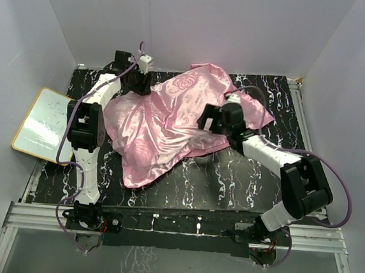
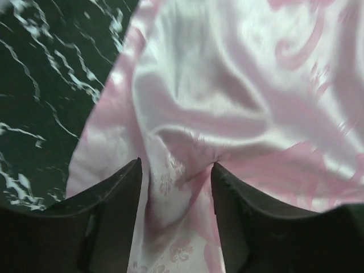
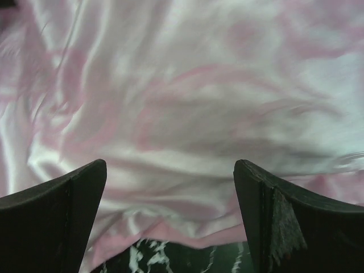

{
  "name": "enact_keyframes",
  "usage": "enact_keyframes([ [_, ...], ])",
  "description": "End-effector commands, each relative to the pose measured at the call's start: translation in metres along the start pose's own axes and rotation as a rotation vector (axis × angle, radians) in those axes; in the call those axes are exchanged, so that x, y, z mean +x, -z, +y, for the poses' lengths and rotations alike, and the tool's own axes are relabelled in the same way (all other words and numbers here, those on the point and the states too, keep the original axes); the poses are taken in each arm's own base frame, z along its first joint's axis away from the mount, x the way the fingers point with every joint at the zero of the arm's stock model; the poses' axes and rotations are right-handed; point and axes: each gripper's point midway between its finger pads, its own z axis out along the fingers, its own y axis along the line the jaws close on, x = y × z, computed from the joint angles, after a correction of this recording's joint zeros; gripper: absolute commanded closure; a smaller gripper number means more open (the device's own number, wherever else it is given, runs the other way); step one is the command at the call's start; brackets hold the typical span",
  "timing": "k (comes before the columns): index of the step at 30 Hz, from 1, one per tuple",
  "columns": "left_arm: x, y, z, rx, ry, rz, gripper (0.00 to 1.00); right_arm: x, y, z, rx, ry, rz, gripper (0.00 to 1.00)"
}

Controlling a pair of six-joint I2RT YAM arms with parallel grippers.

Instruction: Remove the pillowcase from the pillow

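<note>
lying across the middle of the table (image 1: pixel 230 179), the pillowcase (image 1: pixel 164 122) runs from near left to far right; the pillow is hidden, no white shows; left pincer (image 2: pixel 176 170) sits at its far left edge, half shut on a bunched fold, which only its wrist view shows; right pincer (image 3: pixel 170 170) is wide open, holding nothing, over the right side.

Lies open along the bare table (image 1: pixel 230 179) near and right of the pillowcase (image 1: pixel 164 125). Blocked through the middle by it, heaped from far edge to near-left. Narrowed at left by a board (image 1: pixel 43 123). Crowded above it by the left tool (image 1: pixel 139 88), its gap stuffed with a fold, and the wide-spread right tool (image 1: pixel 205 122).
</note>
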Motion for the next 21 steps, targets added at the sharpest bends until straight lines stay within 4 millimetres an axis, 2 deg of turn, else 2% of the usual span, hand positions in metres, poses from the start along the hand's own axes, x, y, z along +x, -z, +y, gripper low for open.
enact_keyframes([
  [1, -0.058, 0.042, -0.003, -0.02, -0.058, -0.098, 0.38, -0.063, 0.01, -0.055, 0.146, -0.091, -0.1, 0.02],
  [3, -0.061, 0.06, -0.011, -0.011, -0.07, -0.096, 0.17, -0.072, 0.01, -0.091, 0.223, -0.159, -0.109, 0.02],
  [5, -0.052, 0.076, -0.024, 0.019, -0.091, -0.059, 0.06, -0.078, 0.012, -0.126, 0.296, -0.212, -0.127, 0.02],
  [8, -0.021, 0.101, -0.058, 0.139, -0.114, 0.025, 0.03, -0.079, 0.008, -0.169, 0.391, -0.26, -0.127, 0.02],
  [10, 0.014, 0.116, -0.089, 0.244, -0.132, 0.106, 0.03, -0.072, 0.002, -0.191, 0.433, -0.289, -0.104, 0.02],
  [13, 0.083, 0.135, -0.135, 0.368, -0.172, 0.264, 0.03, -0.064, -0.006, -0.211, 0.469, -0.327, -0.082, 0.02],
  [15, 0.114, 0.149, -0.158, 0.423, -0.208, 0.328, 0.03, -0.054, -0.013, -0.219, 0.484, -0.337, -0.054, 0.02],
  [18, 0.149, 0.162, -0.183, 0.465, -0.257, 0.405, 0.03, -0.046, -0.019, -0.227, 0.497, -0.334, -0.03, 0.02],
  [21, 0.168, 0.162, -0.196, 0.455, -0.324, 0.438, 0.03, -0.042, -0.019, -0.231, 0.494, -0.346, -0.018, 0.02],
])
